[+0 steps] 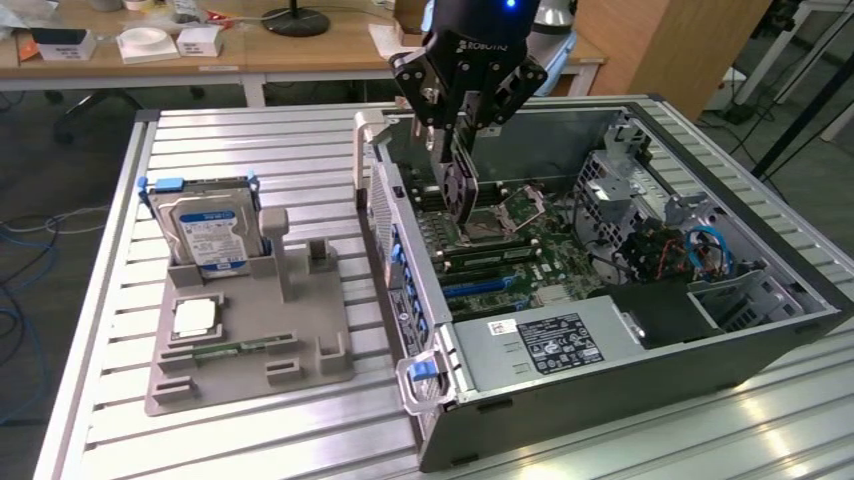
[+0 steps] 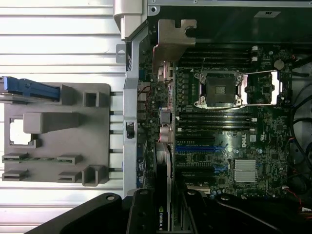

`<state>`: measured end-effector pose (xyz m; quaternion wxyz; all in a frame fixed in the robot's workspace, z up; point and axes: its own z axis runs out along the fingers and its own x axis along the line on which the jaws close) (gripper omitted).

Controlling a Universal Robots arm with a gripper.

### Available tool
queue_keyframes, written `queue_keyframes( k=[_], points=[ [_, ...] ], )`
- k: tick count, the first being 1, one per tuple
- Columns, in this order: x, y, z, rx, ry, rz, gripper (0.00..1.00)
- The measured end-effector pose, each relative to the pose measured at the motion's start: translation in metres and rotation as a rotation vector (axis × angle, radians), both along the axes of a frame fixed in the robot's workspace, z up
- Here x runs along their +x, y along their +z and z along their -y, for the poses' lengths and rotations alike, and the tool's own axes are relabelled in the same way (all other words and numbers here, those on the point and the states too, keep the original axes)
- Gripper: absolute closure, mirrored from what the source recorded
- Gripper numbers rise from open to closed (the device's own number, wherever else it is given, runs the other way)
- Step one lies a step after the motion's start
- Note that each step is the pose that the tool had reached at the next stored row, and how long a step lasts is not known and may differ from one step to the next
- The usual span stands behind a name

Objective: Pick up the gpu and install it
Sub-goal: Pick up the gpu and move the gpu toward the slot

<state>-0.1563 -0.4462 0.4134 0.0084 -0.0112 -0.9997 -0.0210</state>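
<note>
While the gripper (image 1: 461,135) clenches the gpu (image 1: 463,195) edge-down over the motherboard (image 1: 541,245), installation is in hand — seating likely needs it aligned with a blue slot (image 1: 481,287).

Matt black gpu (image 1: 462,198) with bare metal bracket (image 2: 170,39), ribbed metal table (image 1: 240,140), matt grey plastic holder (image 1: 254,322)

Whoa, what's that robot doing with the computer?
The robot's gripper is holding the gpu upright inside the open computer case, just above the motherboard. It's hard to tell whether the gpu is plugged in yet. The hard drive stands in the grey holder on the table beside the case.
</note>
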Motion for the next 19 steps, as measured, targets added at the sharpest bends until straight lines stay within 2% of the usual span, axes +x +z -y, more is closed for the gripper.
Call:
queue_keyframes(
  k=[10, 19],
  points=[
    [0.002, -0.0001, 0.0, 0.0002, 0.0, -0.0001, 0.74],
    [0.041, 0.0, 0.0, 0.0001, 0.001, -0.0014, 0.74]
  ],
)
